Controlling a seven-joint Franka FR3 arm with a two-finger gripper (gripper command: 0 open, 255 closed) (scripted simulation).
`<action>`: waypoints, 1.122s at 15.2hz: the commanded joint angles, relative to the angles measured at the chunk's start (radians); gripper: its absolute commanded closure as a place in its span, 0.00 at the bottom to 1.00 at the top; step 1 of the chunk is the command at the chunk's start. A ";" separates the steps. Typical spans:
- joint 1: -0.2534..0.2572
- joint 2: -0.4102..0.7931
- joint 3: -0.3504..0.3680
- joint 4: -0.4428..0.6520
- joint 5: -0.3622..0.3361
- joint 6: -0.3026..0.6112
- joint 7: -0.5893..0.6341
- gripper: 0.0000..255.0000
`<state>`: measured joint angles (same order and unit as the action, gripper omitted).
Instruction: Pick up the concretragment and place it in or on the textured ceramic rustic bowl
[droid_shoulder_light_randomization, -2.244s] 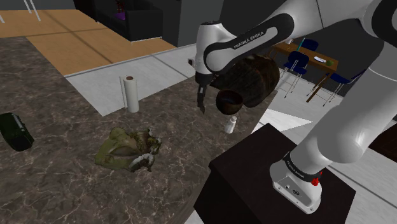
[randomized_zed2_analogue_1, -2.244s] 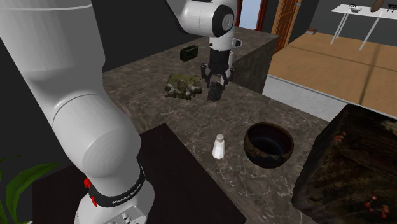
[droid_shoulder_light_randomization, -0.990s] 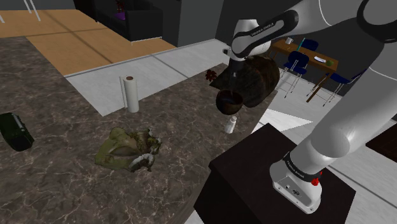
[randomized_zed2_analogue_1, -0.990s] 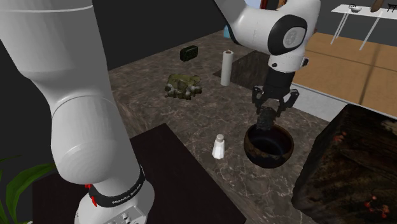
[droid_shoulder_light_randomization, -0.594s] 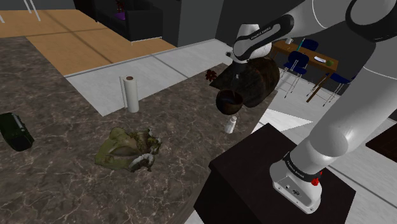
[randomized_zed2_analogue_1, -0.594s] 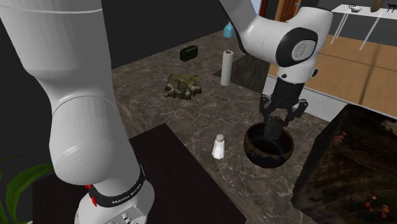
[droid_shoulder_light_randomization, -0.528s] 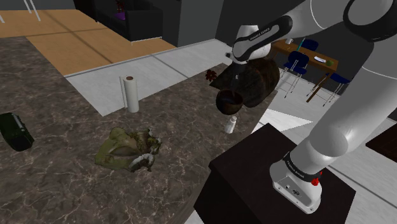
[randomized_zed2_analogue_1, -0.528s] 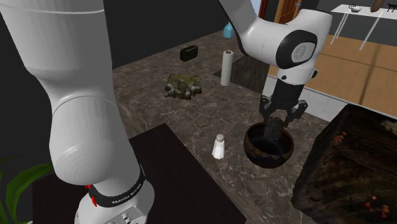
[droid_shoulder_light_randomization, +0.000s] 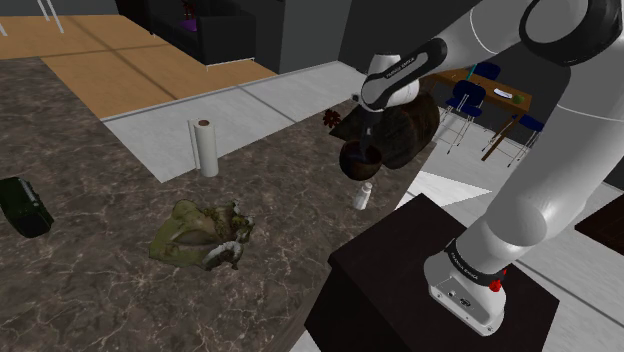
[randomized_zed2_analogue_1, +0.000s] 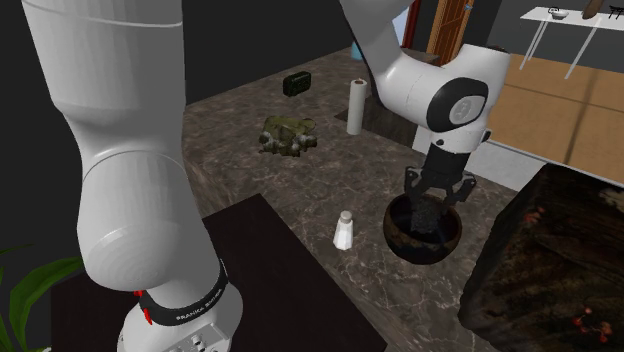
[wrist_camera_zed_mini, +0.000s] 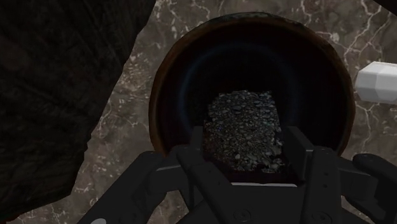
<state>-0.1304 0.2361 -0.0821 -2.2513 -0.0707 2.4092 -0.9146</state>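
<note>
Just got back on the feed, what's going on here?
The arm's gripper hangs low over the dark brown bowl on the marbled counter. Its fingers clasp the grey concrete fragment, which hangs down inside the bowl's rim, not yet released. A small white shaker stands on the counter beside the bowl.

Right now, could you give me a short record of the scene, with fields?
gripper: shut on the concrete fragment, low over the bowl
concrete fragment: grey, rough, between the fingers, above the bowl's inside
bowl: dark, brown rim, on the veined counter
beside bowl: white shaker
farther off: paper roll, olive lump
</note>
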 joint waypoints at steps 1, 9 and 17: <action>0.000 0.021 0.001 -0.003 0.001 0.025 0.002 1.00; 0.000 0.024 0.001 -0.004 0.001 0.028 0.002 1.00; 0.004 -0.024 0.002 0.011 0.000 -0.035 0.003 0.00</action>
<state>-0.1285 0.2398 -0.0805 -2.2373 -0.0695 2.3999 -0.9126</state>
